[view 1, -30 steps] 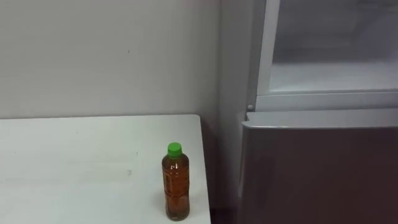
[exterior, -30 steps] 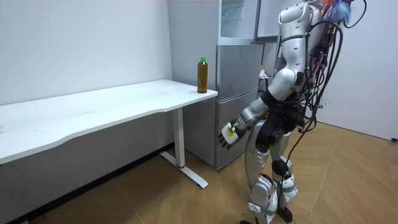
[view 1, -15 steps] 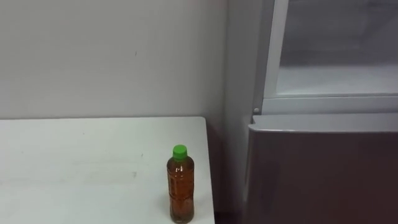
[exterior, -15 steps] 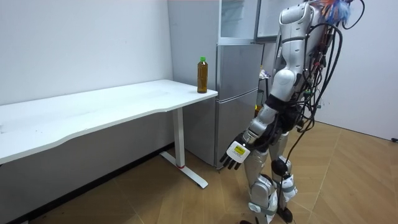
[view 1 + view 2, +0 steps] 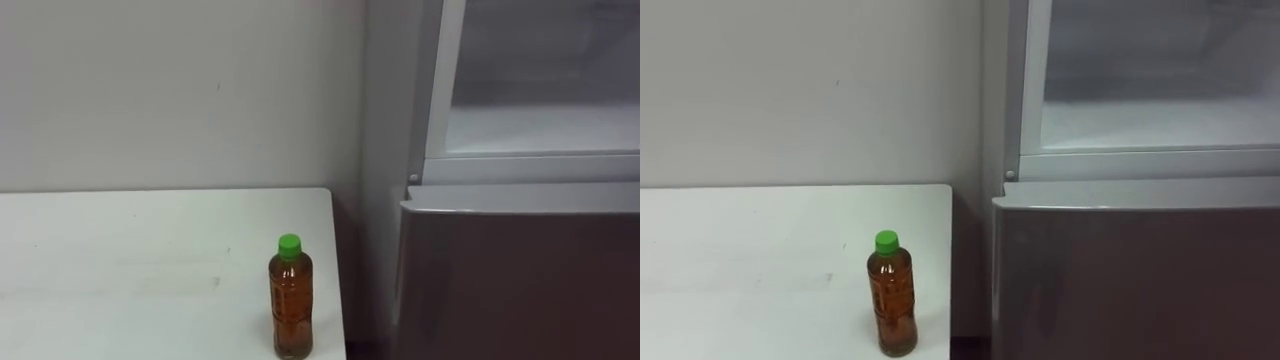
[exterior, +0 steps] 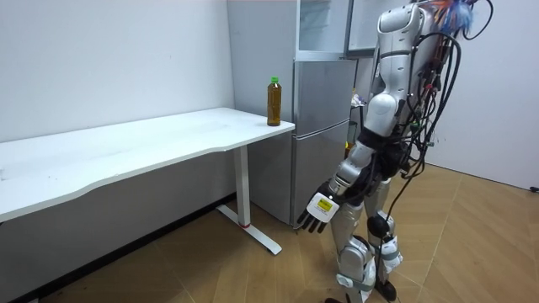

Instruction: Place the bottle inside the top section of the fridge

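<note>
Hanging loosely spread, the fingers (image 6: 310, 224) of the left hand (image 6: 319, 210) point down toward the floor and hold nothing, with the back of the hand turned to the room camera. A second ago this hand was slightly higher, by the thigh; it has since dropped a little on a nearly straight arm, and over the last half second it has barely moved. The robot stands upright before the fridge (image 6: 322, 126), with the hand at about 5 o'clock from the bottle (image 5: 290, 298). The amber bottle with its green cap stands upright where it was, on the white table (image 5: 120, 270), close to the corner nearest the fridge. From the head camera it sits near 6 o'clock, with the grey lower fridge door (image 5: 520, 280) at its 3 o'clock and the pale inside of the upper compartment (image 5: 540, 90) at about 1 o'clock. Over the past second, the head view has shifted a little.
</note>
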